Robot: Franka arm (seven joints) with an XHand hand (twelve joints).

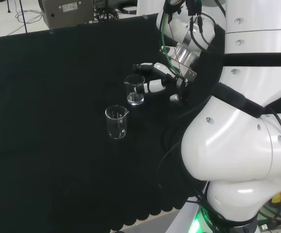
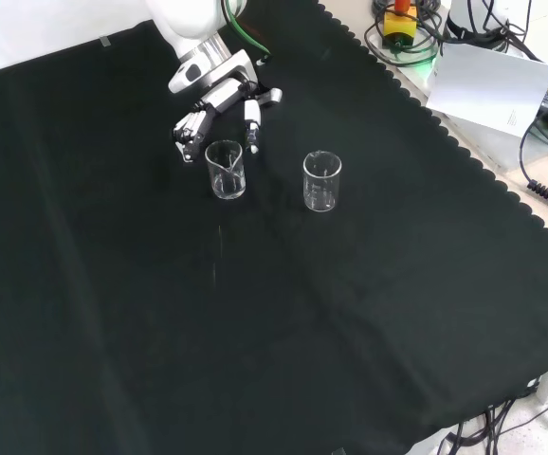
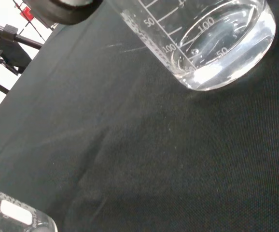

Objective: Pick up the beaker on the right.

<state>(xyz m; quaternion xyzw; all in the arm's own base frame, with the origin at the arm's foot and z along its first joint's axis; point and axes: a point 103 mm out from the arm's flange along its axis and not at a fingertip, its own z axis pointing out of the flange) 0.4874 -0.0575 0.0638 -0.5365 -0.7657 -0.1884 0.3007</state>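
Observation:
Two clear glass beakers stand upright on the black cloth. One beaker (image 1: 135, 91) (image 2: 226, 170) is right in front of the hand (image 1: 156, 81) (image 2: 219, 106). The other beaker (image 1: 116, 122) (image 2: 321, 180) stands apart, to the right of it in the front view. The hand is low over the cloth, with its fingers (image 2: 191, 129) and thumb (image 2: 252, 123) spread behind and to either side of the near beaker's rim, not closed on it. In the wrist view that beaker's base (image 3: 221, 48) is close and large, and the second beaker's base (image 3: 14, 215) shows at the edge.
The cloth's scalloped edge (image 2: 464, 152) runs along the right of the front view, with white paper (image 2: 492, 85) and cables beyond it. The arm's white links (image 1: 247, 121) take up the right of the head view. A grey box (image 1: 65, 12) stands behind the bench.

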